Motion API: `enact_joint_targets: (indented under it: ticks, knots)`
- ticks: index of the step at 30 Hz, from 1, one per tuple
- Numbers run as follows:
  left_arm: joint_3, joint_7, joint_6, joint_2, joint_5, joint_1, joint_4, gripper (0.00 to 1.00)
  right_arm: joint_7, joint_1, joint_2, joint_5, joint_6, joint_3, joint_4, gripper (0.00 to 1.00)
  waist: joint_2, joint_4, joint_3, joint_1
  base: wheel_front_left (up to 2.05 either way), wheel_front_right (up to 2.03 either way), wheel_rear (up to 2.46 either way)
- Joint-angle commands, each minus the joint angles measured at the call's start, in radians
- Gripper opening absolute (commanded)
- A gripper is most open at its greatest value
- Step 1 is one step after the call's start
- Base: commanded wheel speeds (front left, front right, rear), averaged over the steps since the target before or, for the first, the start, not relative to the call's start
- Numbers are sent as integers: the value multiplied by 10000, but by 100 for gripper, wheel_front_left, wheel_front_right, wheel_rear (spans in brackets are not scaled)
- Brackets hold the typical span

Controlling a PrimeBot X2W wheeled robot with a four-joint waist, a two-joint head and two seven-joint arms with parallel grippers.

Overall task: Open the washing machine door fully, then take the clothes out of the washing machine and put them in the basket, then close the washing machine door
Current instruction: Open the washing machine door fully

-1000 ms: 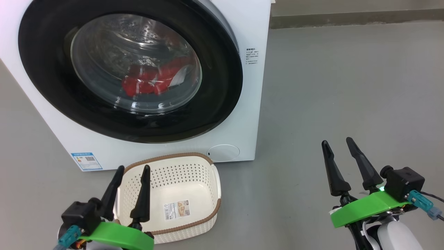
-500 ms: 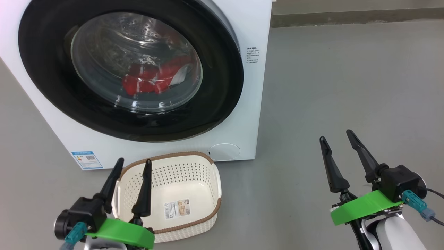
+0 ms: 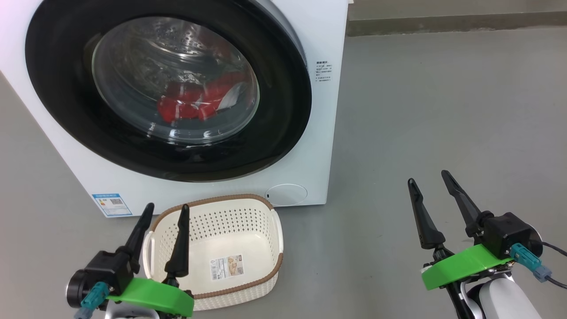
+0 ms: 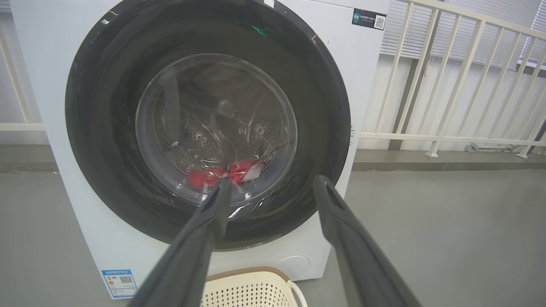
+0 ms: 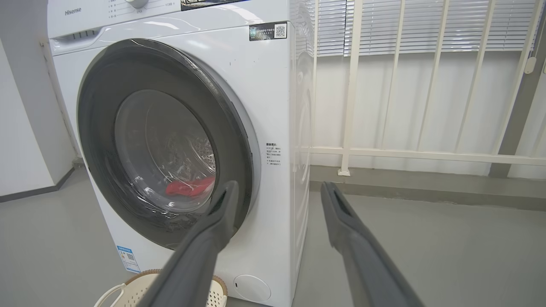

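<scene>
Left hand (image 3: 167,205) and right hand (image 3: 428,176) gape above grey floor (image 3: 421,110), white railing (image 5: 354,85) beyond.

The washing machine door (image 3: 283,102) and basket (image 3: 230,217) are viewed steeply downward from the head. From both wrists, low and nearly level, that door is faced: squarely from the left, obliquely from the right. The railing (image 4: 426,137) behind is shared.
</scene>
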Motion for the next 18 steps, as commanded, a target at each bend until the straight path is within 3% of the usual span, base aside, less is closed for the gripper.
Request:
enact_joint_targets:
  ticks: [1,13,15,17,18]
  knots:
    - [347,-120,13,177,16,-380,-195,100,-65,-390,-25,-22,-7,207,-214,100,0,1,2,0,0,0,0]
    - [334,-120,-8,177,132,-370,-154,100,-65,-384,-19,-43,-7,158,-259,100,0,29,63,0,0,0,0]
    - [326,-120,-10,177,143,-375,-165,100,-65,-387,-19,-39,-7,156,-269,96,0,37,82,0,0,0,0]
    - [307,-120,-14,177,153,-384,-190,100,-65,-411,-17,34,-7,189,-287,56,0,59,128,0,0,0,0]
    - [299,-120,-16,177,150,-391,-205,100,-65,-431,-16,97,-7,210,-296,45,0,71,156,0,0,0,0]
